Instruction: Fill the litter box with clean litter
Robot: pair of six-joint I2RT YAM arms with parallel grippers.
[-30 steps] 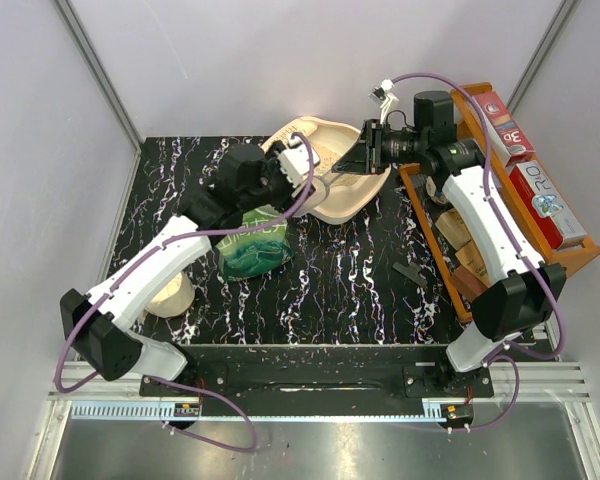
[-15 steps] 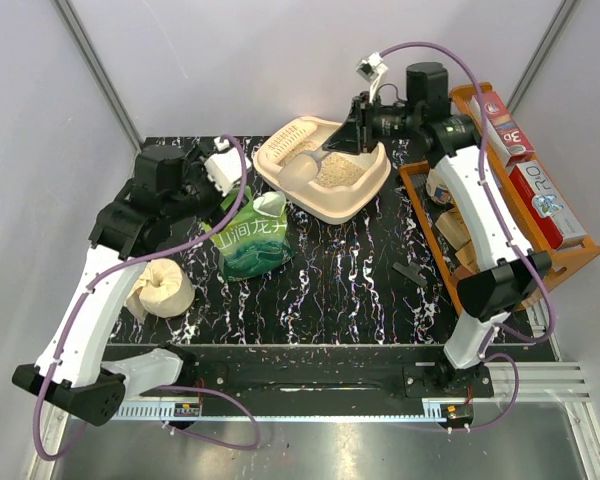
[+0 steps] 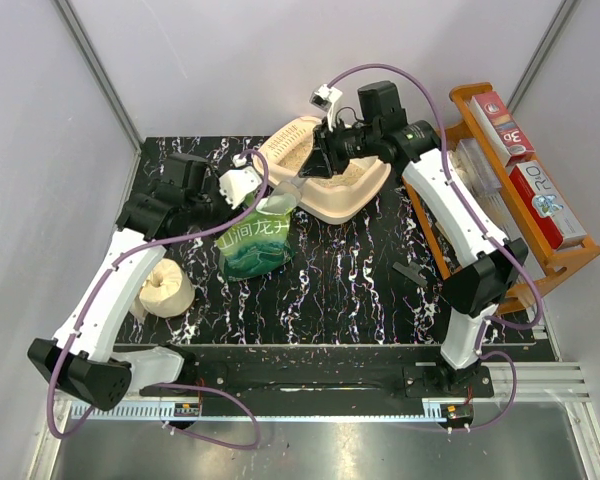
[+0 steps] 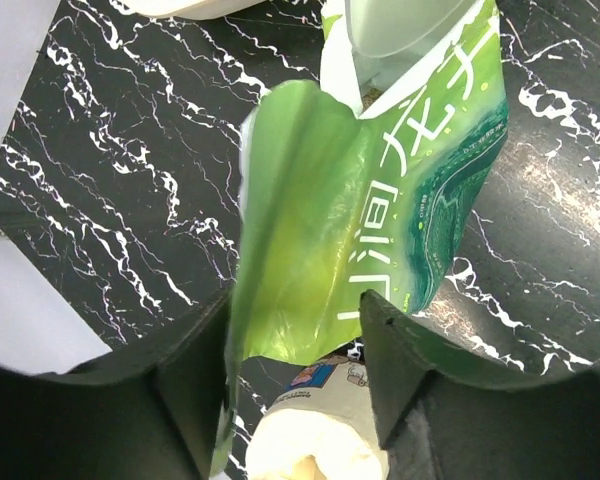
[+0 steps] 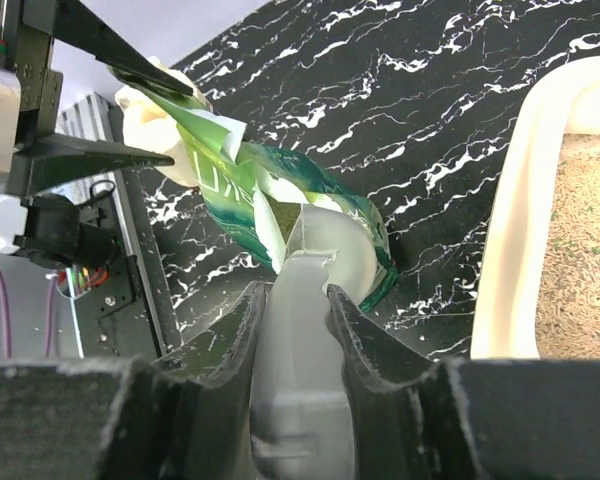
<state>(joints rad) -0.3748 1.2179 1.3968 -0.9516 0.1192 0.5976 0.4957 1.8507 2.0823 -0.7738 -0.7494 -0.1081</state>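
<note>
The cream litter box (image 3: 342,207) stands at the back centre with pale tan litter (image 3: 348,172) in it; its rim (image 5: 508,230) and litter (image 5: 580,250) show in the right wrist view. My right gripper (image 3: 322,160) (image 5: 295,293) is shut on the handle of a translucent scoop (image 5: 325,240), whose bowl sits in the mouth of the green bag (image 3: 252,245) (image 5: 235,190). My left gripper (image 3: 246,186) (image 4: 295,300) is open, with the bag's upper flap (image 4: 300,230) between its fingers. The scoop bowl (image 4: 405,40) also shows there.
A cream paper roll (image 3: 166,288) (image 4: 315,440) lies left of the bag. An orange wooden rack (image 3: 450,250) with boxes fills the right side. A small black piece (image 3: 410,272) lies on the marbled table. Grey walls close off the back and sides.
The right gripper swung the scoop from over the litter box left to the bag mouth. The left gripper pulled away left, then came back to the bag's top flap.
</note>
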